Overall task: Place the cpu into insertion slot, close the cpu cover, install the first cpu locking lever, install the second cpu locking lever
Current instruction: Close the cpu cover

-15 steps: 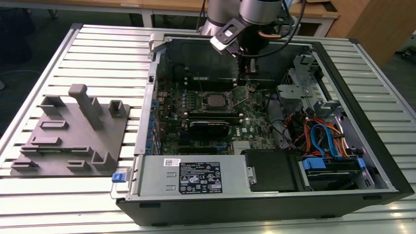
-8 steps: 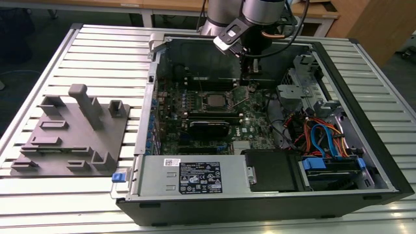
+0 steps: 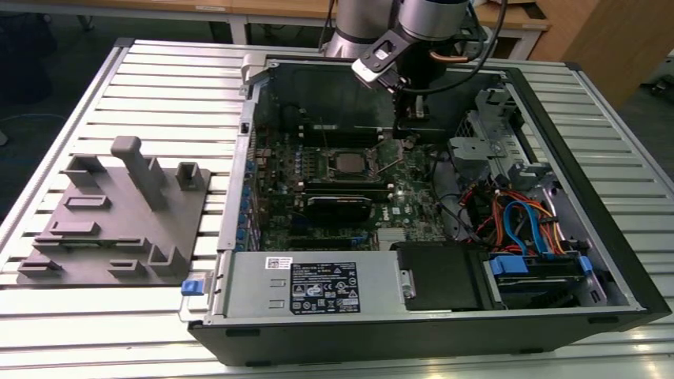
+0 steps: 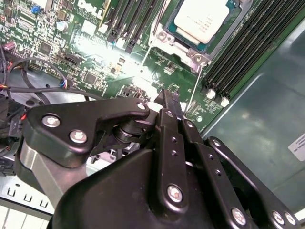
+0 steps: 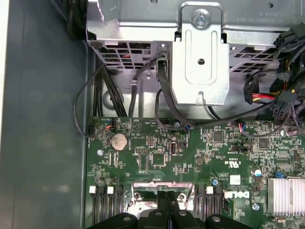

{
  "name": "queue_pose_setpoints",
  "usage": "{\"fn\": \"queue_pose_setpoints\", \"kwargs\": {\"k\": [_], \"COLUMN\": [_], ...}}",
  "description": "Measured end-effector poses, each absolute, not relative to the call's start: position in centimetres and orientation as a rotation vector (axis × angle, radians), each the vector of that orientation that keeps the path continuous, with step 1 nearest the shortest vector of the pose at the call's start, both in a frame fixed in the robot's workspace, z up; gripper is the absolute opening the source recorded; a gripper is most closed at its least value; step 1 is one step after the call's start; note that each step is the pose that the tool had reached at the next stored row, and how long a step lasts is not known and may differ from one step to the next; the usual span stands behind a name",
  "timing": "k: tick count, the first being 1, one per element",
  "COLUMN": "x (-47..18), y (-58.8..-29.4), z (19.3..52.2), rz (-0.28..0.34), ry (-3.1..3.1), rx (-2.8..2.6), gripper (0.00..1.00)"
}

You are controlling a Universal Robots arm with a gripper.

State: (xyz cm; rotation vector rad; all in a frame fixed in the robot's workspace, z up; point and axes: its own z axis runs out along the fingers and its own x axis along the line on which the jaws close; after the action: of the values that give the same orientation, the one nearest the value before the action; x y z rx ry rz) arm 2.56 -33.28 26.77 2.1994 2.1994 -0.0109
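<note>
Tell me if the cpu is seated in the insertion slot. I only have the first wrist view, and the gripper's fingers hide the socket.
Observer: Yes. In the second wrist view the cpu sits in the insertion slot, silver top up.
Operator: And the cpu cover?
Observer: The cpu cover looks flat around the chip.
Operator: Any lever near my gripper?
Observer: A thin wire lever runs beside the gripper, whose tips are shut. I cannot tell whether they touch it.
</note>
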Motion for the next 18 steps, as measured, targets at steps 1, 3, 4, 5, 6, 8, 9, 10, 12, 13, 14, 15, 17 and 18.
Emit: {"fn": "queue_pose_setpoints", "kwargs": {"k": [1,3,4,5,6,8,9,10,12,13,14,15,17,18], "x": [2.62,2.72,2.75,2.77,2.79,2.81,2.81,2.81,2.81,2.82,2.82,2.82,2.82,2.86], "y": [-33.28,-33.28,-33.28,-33.28,-33.28,-33.28,-33.28,-33.28,-33.28,-33.28,-33.28,-33.28,-33.28,-33.28], "z": [26.77,26.77,26.77,26.77,26.77,26.77,26.77,26.77,26.77,26.77,26.77,26.77,26.76,26.74], "rz": [-0.011,-0.011,-0.011,-0.011,-0.011,-0.011,-0.011,-0.011,-0.011,-0.011,-0.011,-0.011,-0.011,-0.011], "ry": [2.199,2.199,2.199,2.199,2.199,2.199,2.199,2.199,2.199,2.199,2.199,2.199,2.199,2.199], "rx": [2.199,2.2,2.199,2.199,2.2,2.199,2.2,2.2,2.199,2.199,2.2,2.199,2.199,2.199], "gripper": [0.1,0.1,0.1,0.1,0.1,0.1,0.1,0.1,0.1,0.1,0.1,0.1,0.1,0.1]}}
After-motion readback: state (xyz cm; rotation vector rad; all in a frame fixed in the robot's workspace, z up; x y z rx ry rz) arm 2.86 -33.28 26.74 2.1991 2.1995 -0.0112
